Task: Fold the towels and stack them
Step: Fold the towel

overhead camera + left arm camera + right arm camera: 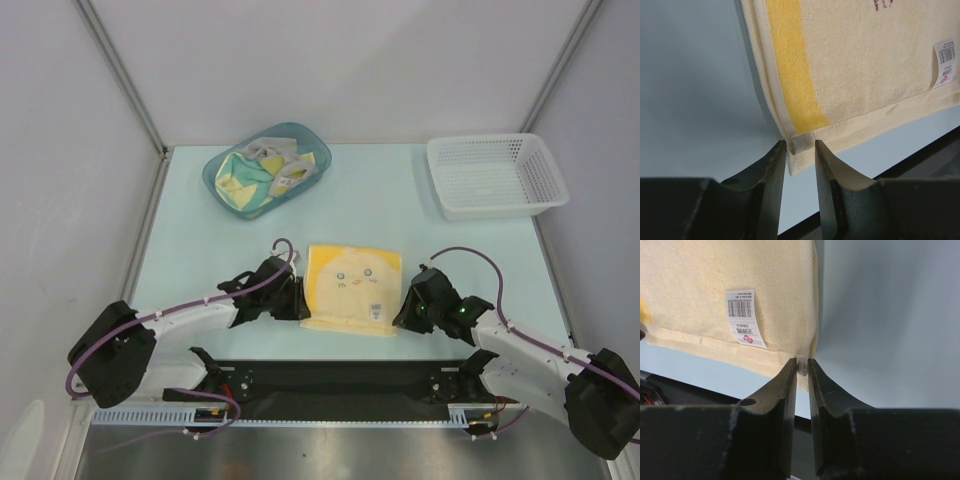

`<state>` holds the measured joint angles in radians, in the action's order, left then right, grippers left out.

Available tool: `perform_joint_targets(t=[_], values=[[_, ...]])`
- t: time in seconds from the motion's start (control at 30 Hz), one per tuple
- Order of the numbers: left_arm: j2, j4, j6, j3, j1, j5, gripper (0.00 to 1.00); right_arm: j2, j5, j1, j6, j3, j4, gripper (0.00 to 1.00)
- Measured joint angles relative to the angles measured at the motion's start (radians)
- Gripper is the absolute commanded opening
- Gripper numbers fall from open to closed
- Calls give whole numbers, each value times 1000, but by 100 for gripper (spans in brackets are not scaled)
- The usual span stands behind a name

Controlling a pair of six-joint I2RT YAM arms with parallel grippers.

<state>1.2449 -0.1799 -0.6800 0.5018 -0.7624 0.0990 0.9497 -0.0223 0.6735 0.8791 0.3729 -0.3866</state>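
Counting from above gives one towel lying flat on the table, a heap of bundled towels too tangled to count in one teal tub at the far left, one white mesh basket at the far right, and two arms. The flat towel sits at the middle of the table's near half. Its near edge runs just beside the black plate that carries the arm bases, and its far edge is well apart from both tub and basket. Bare table lies open on either side of it and beyond it. The left end effector is at the towel's near left corner. In the left wrist view its fingers stand a narrow way apart with that corner between them, and I cannot tell whether they press it. The right end effector is at the near right corner. In the right wrist view its fingers are drawn almost together, pinching a small bit of the towel's edge. The towel is pale cream-yellow terry with a brighter yellow band down its left side and a hemmed border. A small face of two dark dots and red marks sits near its middle, and a white barcode tag lies near the right corner. A second layer shows beneath the near edge.
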Motion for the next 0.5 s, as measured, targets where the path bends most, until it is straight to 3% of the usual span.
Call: perform_joint_targets(t=[0.3,0.5], values=[[-2,-9,0,7,-10,-3,38,-2,4,3,-1,10,-1,22],[-2,-14,0,16,-15,-3,40,-2,7,6,-1,11,-2,17]])
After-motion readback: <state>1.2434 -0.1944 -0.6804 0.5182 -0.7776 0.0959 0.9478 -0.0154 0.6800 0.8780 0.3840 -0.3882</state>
